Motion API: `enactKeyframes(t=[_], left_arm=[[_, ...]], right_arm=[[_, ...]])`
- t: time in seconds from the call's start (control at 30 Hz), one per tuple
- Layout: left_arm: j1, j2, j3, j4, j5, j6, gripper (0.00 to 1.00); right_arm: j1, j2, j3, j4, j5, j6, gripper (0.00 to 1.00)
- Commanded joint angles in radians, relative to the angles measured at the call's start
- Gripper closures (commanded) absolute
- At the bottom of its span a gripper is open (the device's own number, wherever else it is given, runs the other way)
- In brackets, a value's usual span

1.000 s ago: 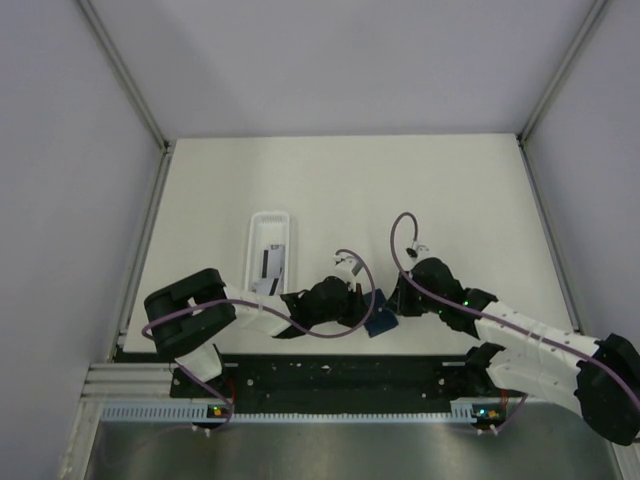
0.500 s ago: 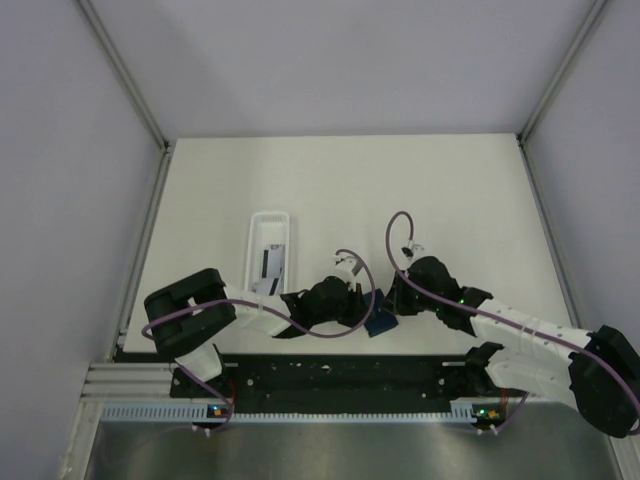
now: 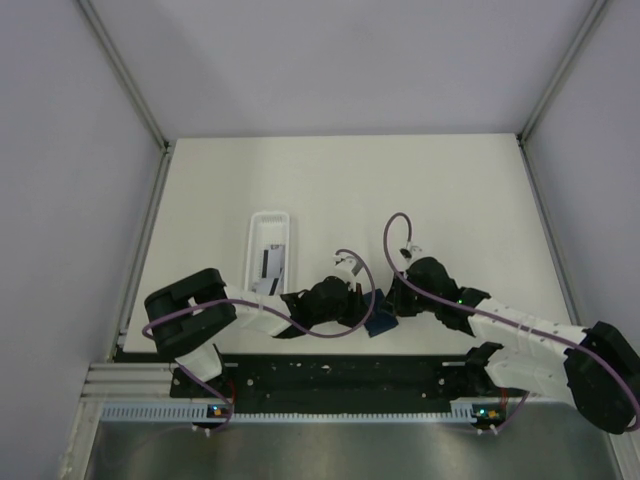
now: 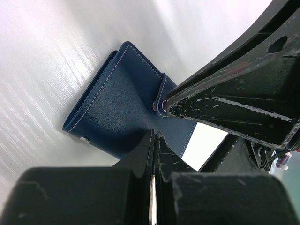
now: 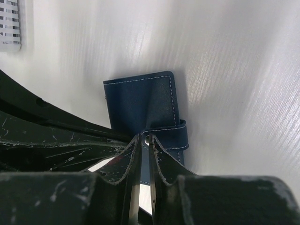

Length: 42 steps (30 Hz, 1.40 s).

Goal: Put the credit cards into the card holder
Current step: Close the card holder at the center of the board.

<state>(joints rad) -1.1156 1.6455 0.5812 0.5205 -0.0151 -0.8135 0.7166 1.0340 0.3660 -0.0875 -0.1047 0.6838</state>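
The left gripper (image 4: 153, 139) is staying clamped on the lower edge of the card holder (image 4: 117, 110), low in the top view's centre. Its grainy navy leather is showing pale stitching. The right gripper (image 5: 146, 139), having edged slightly left, is pinching the strap (image 5: 180, 136).

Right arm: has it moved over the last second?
Yes. The right gripper edged slightly left, toward the white tray, staying at the wallet.
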Motion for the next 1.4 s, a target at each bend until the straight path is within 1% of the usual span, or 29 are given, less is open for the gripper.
enactKeyframes(t=[0.0, 0.6, 0.87, 1.03, 1.2, 1.37], left_arm=[[-0.003, 0.01, -0.009, 0.015, 0.01, 0.0, 1.0], [-0.003, 0.017, -0.003, 0.019, 0.01, 0.002, 1.0], [-0.003, 0.014, -0.011, 0.026, 0.01, 0.001, 1.0], [-0.003, -0.041, -0.012, 0.001, 0.01, 0.008, 1.0], [0.003, -0.127, -0.009, -0.076, -0.057, 0.031, 1.0], [0.026, -0.139, -0.015, -0.109, -0.079, 0.05, 0.98]], right_arm=[[-0.008, 0.018, -0.002, 0.048, -0.006, -0.006, 0.89], [-0.008, 0.086, 0.044, -0.008, 0.008, -0.032, 0.91], [-0.006, 0.126, 0.094, -0.067, 0.007, -0.055, 0.88], [-0.008, 0.133, 0.106, -0.081, 0.008, -0.061, 0.87], [-0.008, 0.135, 0.108, -0.086, 0.007, -0.066, 0.86], [-0.008, 0.143, 0.119, -0.093, 0.0, -0.07, 0.85]])
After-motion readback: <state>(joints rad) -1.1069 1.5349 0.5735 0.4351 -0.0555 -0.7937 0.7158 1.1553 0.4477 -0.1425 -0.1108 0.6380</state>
